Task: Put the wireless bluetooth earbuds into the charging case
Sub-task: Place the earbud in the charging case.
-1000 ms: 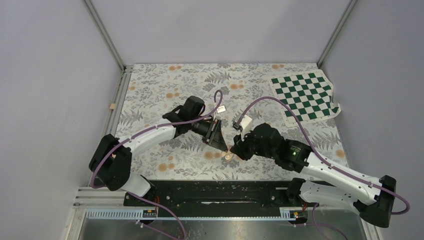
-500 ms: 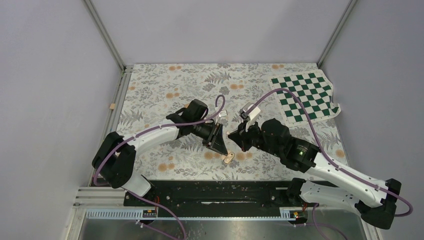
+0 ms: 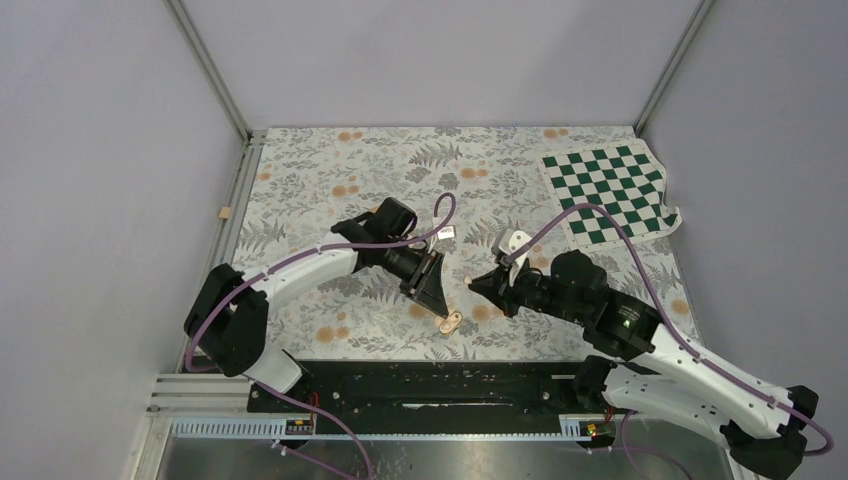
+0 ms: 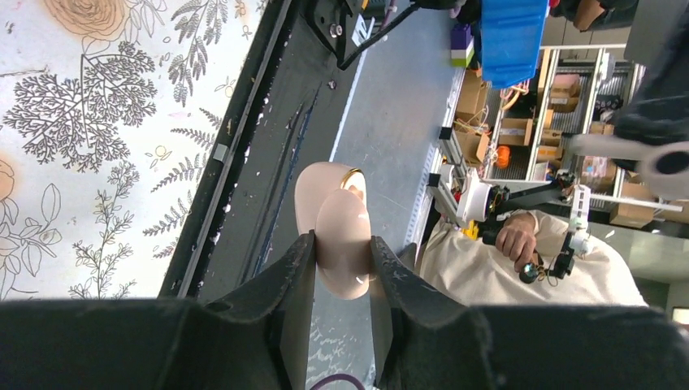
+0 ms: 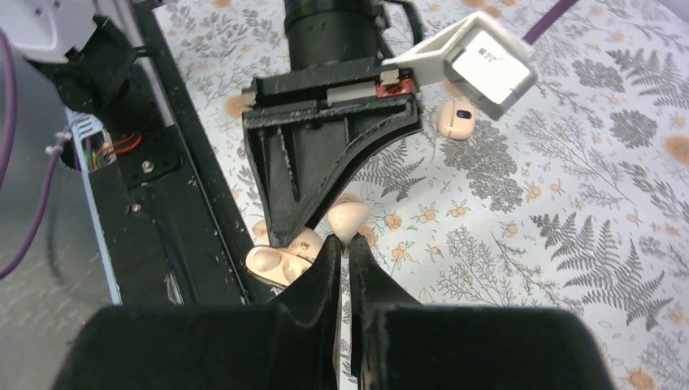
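My right claw (image 5: 343,244) has pressed together and backed off the charging case (image 3: 450,322) my left claw (image 4: 341,244) pinches. One earbud (image 5: 457,119) lies beyond it, uninserted.

Seen from above, the left gripper (image 3: 440,306) reaches over the flowered tablecloth (image 3: 330,170) and has the small peach charging case (image 3: 450,322) pinched at its tip, near the table's front edge. The right gripper (image 3: 477,283) points toward it from close by, fingers pressed together, with a tiny pale earbud (image 3: 468,280) at the very tip, clear of the case. A green-and-white chequered cloth (image 3: 608,190) lies in the far right corner.
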`<state>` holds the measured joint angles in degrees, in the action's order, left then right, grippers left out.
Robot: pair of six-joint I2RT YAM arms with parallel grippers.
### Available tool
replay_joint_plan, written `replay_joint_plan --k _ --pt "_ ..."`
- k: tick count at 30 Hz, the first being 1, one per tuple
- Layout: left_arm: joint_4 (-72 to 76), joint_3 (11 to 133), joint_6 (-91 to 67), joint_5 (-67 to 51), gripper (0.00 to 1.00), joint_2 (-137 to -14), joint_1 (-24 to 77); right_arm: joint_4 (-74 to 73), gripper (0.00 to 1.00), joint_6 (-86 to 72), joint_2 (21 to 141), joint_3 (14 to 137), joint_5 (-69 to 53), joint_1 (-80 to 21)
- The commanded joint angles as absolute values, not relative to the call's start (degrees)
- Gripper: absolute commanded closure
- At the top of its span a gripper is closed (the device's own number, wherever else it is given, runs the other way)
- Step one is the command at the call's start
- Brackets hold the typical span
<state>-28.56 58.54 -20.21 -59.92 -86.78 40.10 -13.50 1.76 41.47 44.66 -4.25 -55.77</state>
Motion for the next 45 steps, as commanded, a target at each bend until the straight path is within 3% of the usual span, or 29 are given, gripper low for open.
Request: replay_joint_plan --k 1,6,15,45 --pt "-38.50 64.50 -9.25 -61.06 1.00 -86.93 40.46 -12.97 1.00 8.86 40.51 42.78 -19.61 -52.34" --pt "-47.38 68.15 -2.05 -58.44 1.00 -88.88 40.62 -7.49 1.00 9.17 40.73 39.75 -32.52 -48.38" --pt "-52.00 72.00 2.40 -57.66 1.00 -92.29 40.82 -1.37 1.00 7.06 43.65 37.47 -40.75 -48.34" --pt "-52.64 72.50 3.43 -61.07 1.00 -91.86 41.76 9.31 1.00 8.18 47.99 29.48 -35.41 -51.45"
